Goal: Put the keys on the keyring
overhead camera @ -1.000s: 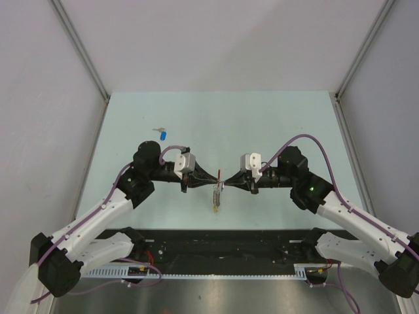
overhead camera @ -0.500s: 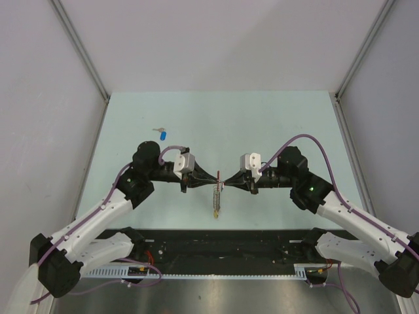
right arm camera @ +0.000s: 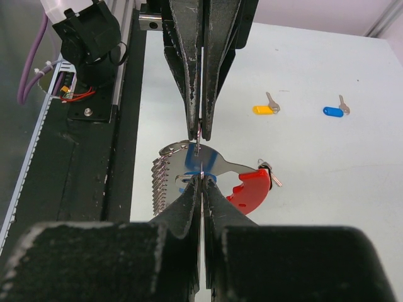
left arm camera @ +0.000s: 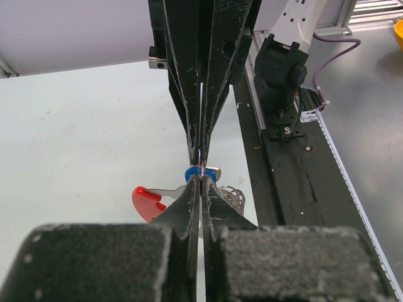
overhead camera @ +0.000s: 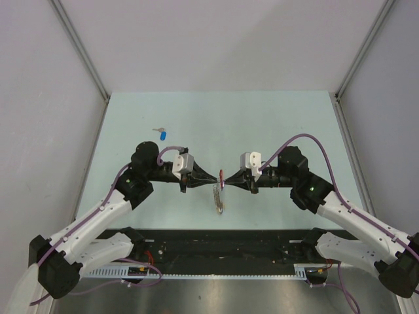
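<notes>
High over the near desk (overhead camera: 275, 124), the left gripper (overhead camera: 214, 181) and right gripper (overhead camera: 227, 182) meet tip to tip. Both are pinched fully closed on the keyring (right arm camera: 218, 167), probably so one steadies it while the other works its opening, and a silver bunch (overhead camera: 218, 199) hangs below. Farther out, a yellow key (right arm camera: 264, 110) and a blue key (right arm camera: 334, 111) lie loose on the desk, not yet threaded.

place: probably a robotics lab | cues: plain white enclosure walls (overhead camera: 229, 39), aluminium posts (overhead camera: 79, 47), cable tray (overhead camera: 196, 275)
</notes>
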Controlling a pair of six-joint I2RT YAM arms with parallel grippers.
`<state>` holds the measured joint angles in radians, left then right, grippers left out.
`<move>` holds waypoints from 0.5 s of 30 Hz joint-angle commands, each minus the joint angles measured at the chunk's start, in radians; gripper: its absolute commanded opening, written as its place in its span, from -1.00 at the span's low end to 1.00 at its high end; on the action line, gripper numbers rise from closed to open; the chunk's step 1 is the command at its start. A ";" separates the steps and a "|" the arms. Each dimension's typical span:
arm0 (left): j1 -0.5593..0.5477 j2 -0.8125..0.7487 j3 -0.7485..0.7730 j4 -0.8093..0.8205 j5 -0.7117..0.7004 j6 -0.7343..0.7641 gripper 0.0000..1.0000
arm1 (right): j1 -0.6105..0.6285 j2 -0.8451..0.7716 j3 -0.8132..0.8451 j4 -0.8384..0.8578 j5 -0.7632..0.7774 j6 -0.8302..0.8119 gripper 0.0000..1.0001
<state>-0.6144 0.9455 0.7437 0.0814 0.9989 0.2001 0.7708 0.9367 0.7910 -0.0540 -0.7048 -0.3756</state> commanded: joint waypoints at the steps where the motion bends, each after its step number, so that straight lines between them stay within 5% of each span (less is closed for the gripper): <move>1: 0.008 -0.016 0.016 0.044 0.023 -0.007 -0.99 | 0.004 -0.013 0.004 0.043 -0.005 0.009 -1.00; 15: 0.008 -0.010 0.016 0.046 0.024 -0.010 -0.99 | 0.008 -0.009 0.010 0.040 -0.027 0.006 -1.00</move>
<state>-0.6144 0.9459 0.7437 0.0814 0.9989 0.1997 0.7715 0.9371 0.7910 -0.0540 -0.7158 -0.3737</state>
